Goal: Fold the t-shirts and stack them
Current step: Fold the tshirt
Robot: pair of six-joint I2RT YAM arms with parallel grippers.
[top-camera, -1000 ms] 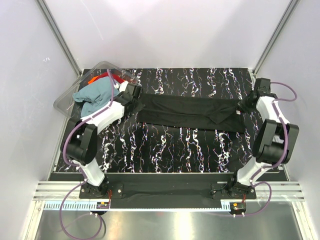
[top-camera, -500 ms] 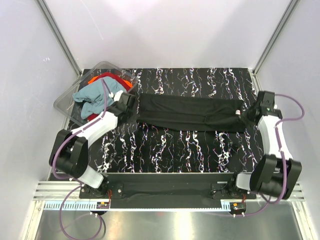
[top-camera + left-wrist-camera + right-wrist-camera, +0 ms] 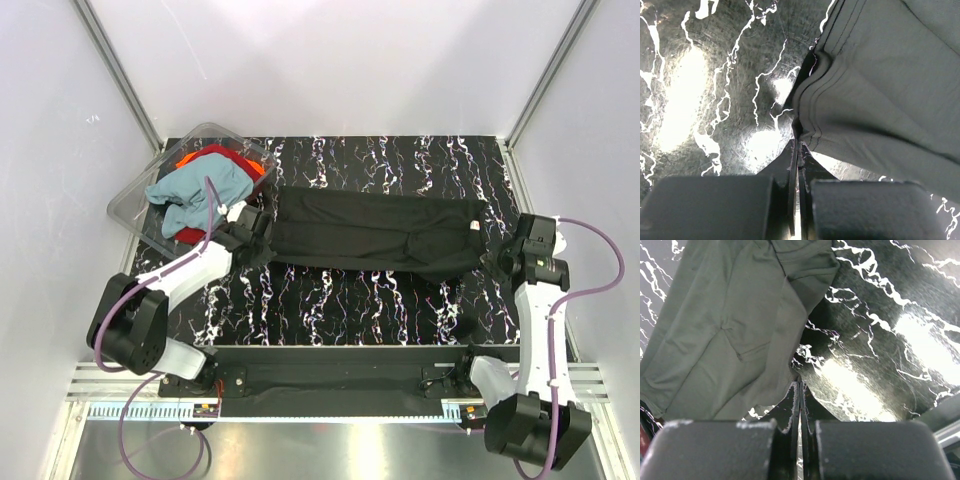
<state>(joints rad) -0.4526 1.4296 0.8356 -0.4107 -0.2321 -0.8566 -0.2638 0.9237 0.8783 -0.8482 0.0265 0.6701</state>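
Note:
The black t-shirt (image 3: 375, 232) lies folded lengthwise in a long strip across the middle of the table. My left gripper (image 3: 262, 243) is shut on its left end, and the hem meets the closed fingertips in the left wrist view (image 3: 799, 142). My right gripper (image 3: 492, 258) is shut on its right end, and a corner of the cloth (image 3: 730, 325) reaches its closed tips (image 3: 800, 384). The teal-blue t-shirt (image 3: 195, 190) and the red-orange t-shirt (image 3: 215, 158) lie crumpled in the clear tub.
The clear plastic tub (image 3: 150, 178) sits at the table's far left corner, just behind my left arm. The black marbled tabletop (image 3: 330, 300) shows bare in front of the strip. White walls and metal posts enclose the table.
Both grippers have drawn back toward the near edge, pulling the two ends of the black t-shirt with them. The strip's near edge now lies nearer, while the far edge has stayed in place.

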